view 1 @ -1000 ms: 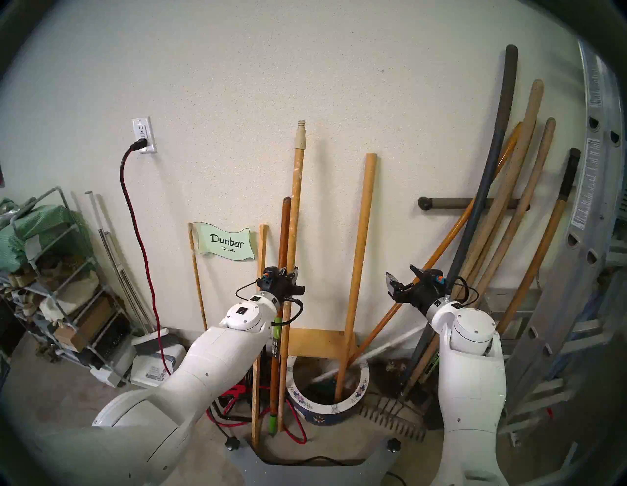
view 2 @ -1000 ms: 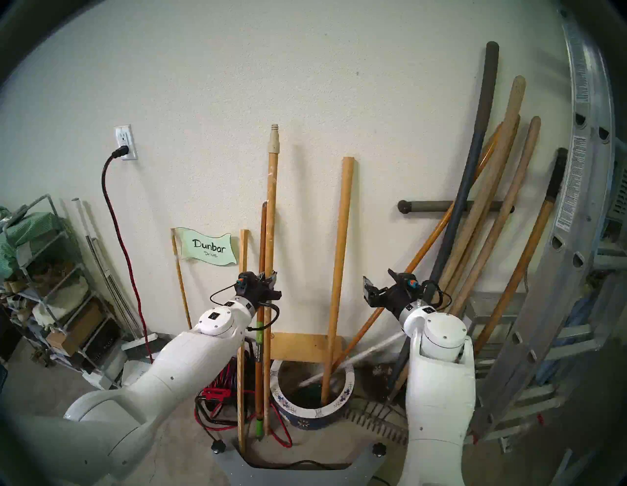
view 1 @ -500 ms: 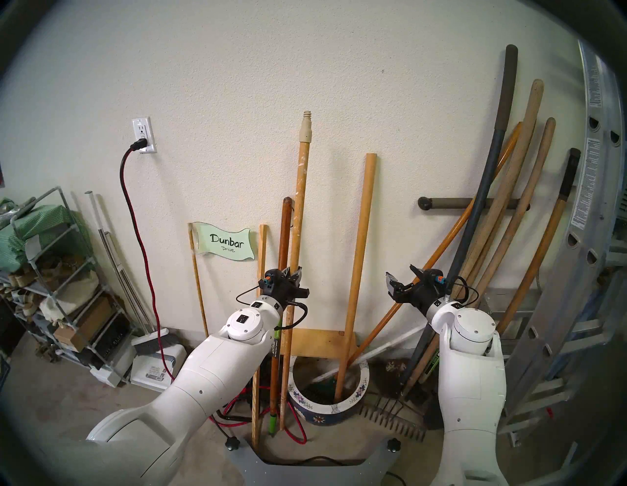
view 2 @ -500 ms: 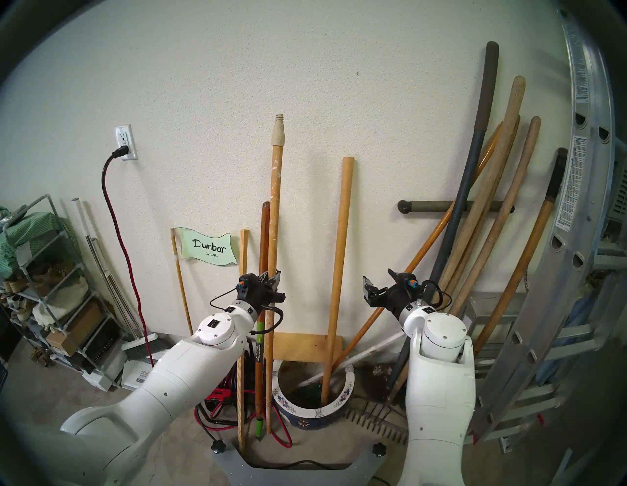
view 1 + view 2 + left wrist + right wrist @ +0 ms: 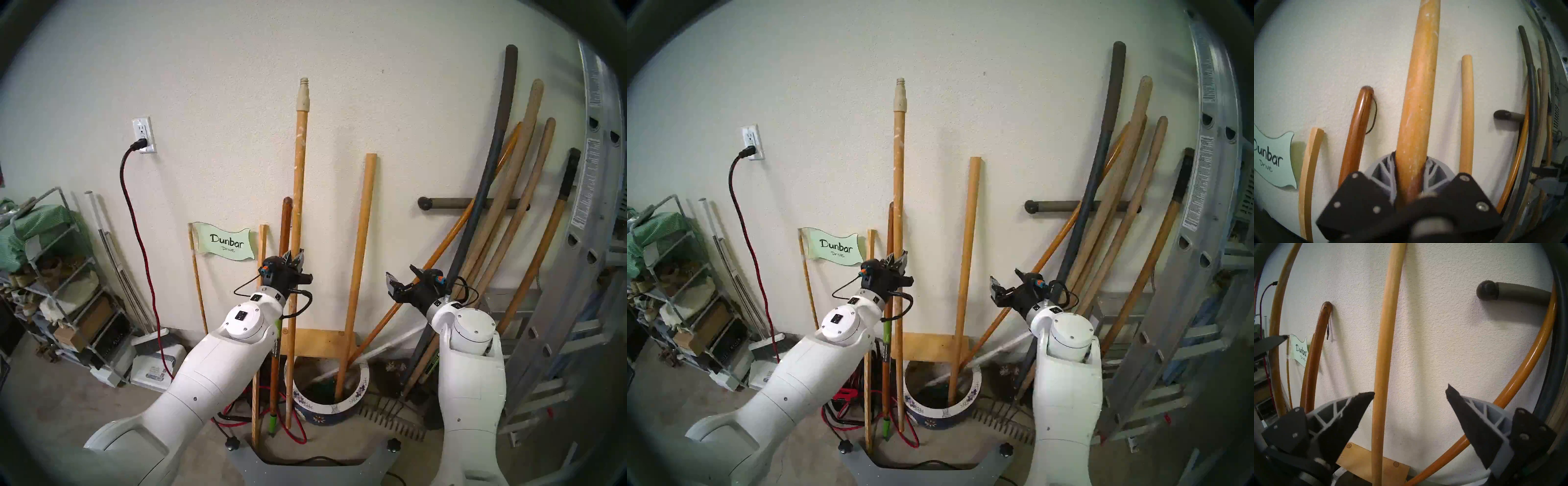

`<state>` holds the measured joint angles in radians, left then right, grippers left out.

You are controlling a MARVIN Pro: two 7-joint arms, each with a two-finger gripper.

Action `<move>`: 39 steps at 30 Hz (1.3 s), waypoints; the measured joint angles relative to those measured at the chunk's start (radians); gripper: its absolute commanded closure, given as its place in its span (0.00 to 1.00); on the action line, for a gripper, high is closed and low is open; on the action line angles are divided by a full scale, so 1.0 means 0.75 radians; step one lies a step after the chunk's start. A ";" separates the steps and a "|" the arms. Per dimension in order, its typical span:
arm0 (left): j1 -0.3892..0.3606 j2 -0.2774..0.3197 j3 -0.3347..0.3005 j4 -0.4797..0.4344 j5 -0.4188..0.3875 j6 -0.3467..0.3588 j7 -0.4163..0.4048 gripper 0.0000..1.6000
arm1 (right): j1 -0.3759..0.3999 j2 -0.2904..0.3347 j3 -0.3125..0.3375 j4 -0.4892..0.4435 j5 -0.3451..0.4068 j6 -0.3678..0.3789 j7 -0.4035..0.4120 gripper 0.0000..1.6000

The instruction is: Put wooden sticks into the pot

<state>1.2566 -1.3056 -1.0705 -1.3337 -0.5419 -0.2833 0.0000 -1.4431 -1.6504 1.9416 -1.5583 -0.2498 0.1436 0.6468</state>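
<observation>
Lifting the paint-flecked stick [image 5: 298, 190] toward the pot [image 5: 353, 402], left pincer [image 5: 294, 258] clamped on its shaft.
It hangs upright just left of the pot, where the plain dowel [image 5: 359, 244] already stands; I'd say clear the rim fully, then swing right and lower straight. The red-brown stick [image 5: 284, 230] leans on the wall. Right pincer [image 5: 402, 275] gapes, empty. The stick's foot blurs among red cords; the pot's depth is hidden.

From the left wrist I lose the paint-flecked stick [image 5: 1417, 105] past the top edge, and my left tool's [image 5: 1411, 168] housing blurs below. In the head view my left arm [image 5: 217, 370] hides part of the dark red-brown stick [image 5: 284, 234]; the pot's [image 5: 339, 407] bottom is too dark to read.
</observation>
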 measured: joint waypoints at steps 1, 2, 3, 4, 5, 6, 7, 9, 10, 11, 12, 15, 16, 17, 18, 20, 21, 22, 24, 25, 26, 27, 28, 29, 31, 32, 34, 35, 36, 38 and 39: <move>-0.003 0.002 -0.002 -0.021 0.006 -0.006 0.002 1.00 | 0.000 0.000 0.000 0.000 0.000 0.000 0.000 0.00; -0.004 0.003 -0.004 -0.032 0.009 -0.009 0.002 1.00 | 0.000 0.000 0.000 0.000 0.000 0.000 0.000 0.00; -0.009 0.004 -0.007 -0.064 0.017 -0.017 0.003 1.00 | 0.000 0.000 0.000 0.000 0.001 0.000 0.000 0.00; -0.012 0.004 -0.008 -0.081 0.022 -0.022 0.003 1.00 | 0.000 0.000 0.000 0.000 0.001 0.000 0.000 0.00; -0.014 0.004 -0.009 -0.092 0.024 -0.024 0.003 1.00 | 0.000 0.000 0.000 0.000 0.001 0.000 0.000 0.00; -0.016 0.004 -0.009 -0.103 0.027 -0.027 0.003 1.00 | 0.000 0.000 0.000 0.000 0.001 0.000 0.000 0.00; -0.018 0.004 -0.010 -0.117 0.029 -0.030 0.002 1.00 | 0.000 0.000 0.000 0.000 0.001 0.000 0.000 0.00; -0.025 0.001 -0.012 -0.152 0.036 -0.039 -0.003 1.00 | 0.000 0.000 0.000 0.000 0.001 0.000 0.000 0.00; -0.031 -0.002 -0.012 -0.179 0.041 -0.046 -0.008 1.00 | 0.000 0.000 0.000 0.000 0.002 0.000 0.000 0.00; -0.034 -0.003 -0.012 -0.194 0.044 -0.049 -0.010 1.00 | 0.000 0.000 0.000 0.000 0.002 0.000 0.000 0.00; -0.036 -0.005 -0.012 -0.209 0.047 -0.051 -0.012 1.00 | 0.000 0.000 0.000 0.000 0.002 0.000 0.000 0.00; -0.047 -0.011 -0.013 -0.252 0.056 -0.062 -0.021 1.00 | 0.000 0.000 0.000 0.000 0.003 0.000 0.000 0.00; -0.048 -0.012 -0.013 -0.263 0.058 -0.063 -0.022 1.00 | 0.000 0.000 0.000 0.000 0.003 0.000 0.000 0.00; -0.052 -0.015 -0.012 -0.284 0.062 -0.067 -0.026 1.00 | 0.000 0.000 0.000 0.000 0.003 0.000 0.000 0.00; -0.057 -0.019 -0.012 -0.310 0.067 -0.072 -0.029 1.00 | 0.000 0.000 0.000 0.000 0.003 0.000 0.000 0.00; -0.060 -0.022 -0.012 -0.330 0.070 -0.075 -0.032 1.00 | 0.000 0.000 0.000 0.000 0.003 0.000 0.000 0.00; -0.063 -0.024 -0.011 -0.348 0.073 -0.078 -0.035 1.00 | 0.000 0.000 0.000 0.000 0.003 0.000 0.000 0.00; -0.065 -0.026 -0.011 -0.362 0.076 -0.079 -0.037 1.00 | 0.000 0.000 0.000 0.000 0.003 0.000 0.000 0.00; -0.068 -0.029 -0.011 -0.404 0.082 -0.082 -0.040 1.00 | 0.000 0.000 0.000 0.000 0.004 0.000 0.000 0.00; -0.069 -0.031 -0.011 -0.426 0.085 -0.084 -0.042 1.00 | 0.000 0.000 0.000 0.000 0.004 0.000 0.000 0.00; -0.069 -0.031 -0.011 -0.437 0.087 -0.084 -0.042 1.00 | 0.000 0.000 0.000 0.000 0.004 0.000 0.000 0.00; -0.070 -0.032 -0.011 -0.459 0.091 -0.085 -0.043 1.00 | 0.000 0.000 0.000 0.000 0.004 0.000 0.000 0.00; -0.070 -0.033 -0.011 -0.475 0.093 -0.086 -0.043 1.00 | 0.000 0.000 0.000 0.000 0.004 0.000 0.000 0.00; -0.070 -0.033 -0.011 -0.491 0.097 -0.086 -0.044 1.00 | 0.000 0.000 0.000 0.000 0.004 0.000 0.000 0.00; -0.068 -0.033 -0.011 -0.534 0.105 -0.085 -0.044 1.00 | 0.000 0.000 0.000 0.000 0.004 0.000 0.000 0.00; -0.067 -0.033 -0.011 -0.548 0.108 -0.085 -0.044 1.00 | 0.000 0.000 0.000 0.000 0.004 0.000 0.000 0.00; -0.059 -0.030 -0.012 -0.590 0.117 -0.081 -0.038 1.00 | 0.000 0.000 0.000 0.000 0.005 0.000 0.000 0.00; -0.053 -0.027 -0.013 -0.610 0.120 -0.077 -0.033 1.00 | 0.000 0.000 0.000 0.000 0.005 0.000 0.000 0.00; -0.047 -0.023 -0.014 -0.627 0.123 -0.071 -0.027 1.00 | 0.000 0.000 0.000 0.000 0.005 0.000 0.000 0.00; -0.028 -0.011 -0.017 -0.671 0.132 -0.052 -0.013 1.00 | 0.000 0.000 0.000 0.000 0.005 0.000 0.000 0.00; -0.020 -0.006 -0.019 -0.688 0.135 -0.043 -0.006 1.00 | 0.000 0.000 0.000 0.000 0.005 0.000 0.000 0.00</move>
<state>1.2419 -1.3100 -1.0850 -1.8494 -0.4406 -0.3154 -0.0043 -1.4429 -1.6505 1.9418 -1.5581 -0.2461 0.1436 0.6468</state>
